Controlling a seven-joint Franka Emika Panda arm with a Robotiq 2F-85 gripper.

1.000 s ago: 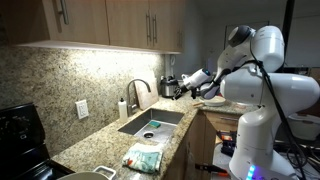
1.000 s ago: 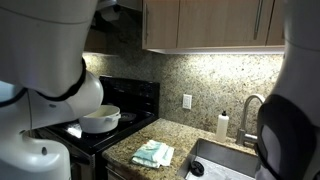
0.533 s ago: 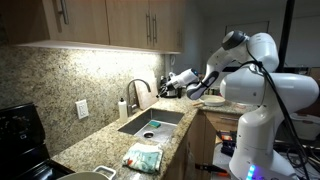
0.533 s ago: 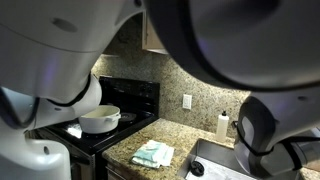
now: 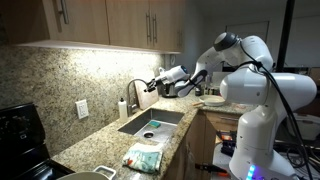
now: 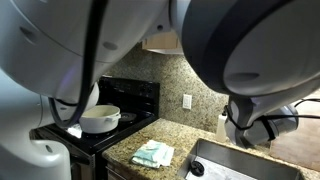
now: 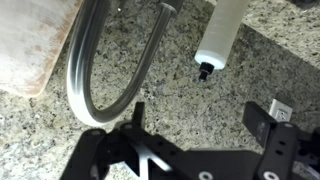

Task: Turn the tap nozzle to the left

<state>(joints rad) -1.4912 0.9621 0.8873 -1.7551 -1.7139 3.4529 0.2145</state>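
The tap nozzle (image 5: 136, 90) is a silver arched gooseneck spout behind the sink (image 5: 150, 123). My gripper (image 5: 156, 84) is open and empty, level with the top of the arch and just right of it. In the wrist view the spout's arch (image 7: 73, 72) curves in front of my gripper (image 7: 203, 118), with one finger close beside the bend and nothing between the fingers. In an exterior view the arm fills most of the picture and hides the spout.
A white soap dispenser (image 5: 122, 108) (image 7: 220, 35) (image 6: 222, 127) stands next to the tap. A green cloth (image 5: 143, 157) (image 6: 152, 154) lies on the granite counter. A white pot (image 6: 100, 119) sits on the stove. Cabinets hang overhead.
My gripper has moved left from over the counter's right end to the top of the tap's arch. The arm now blocks more of an exterior view.
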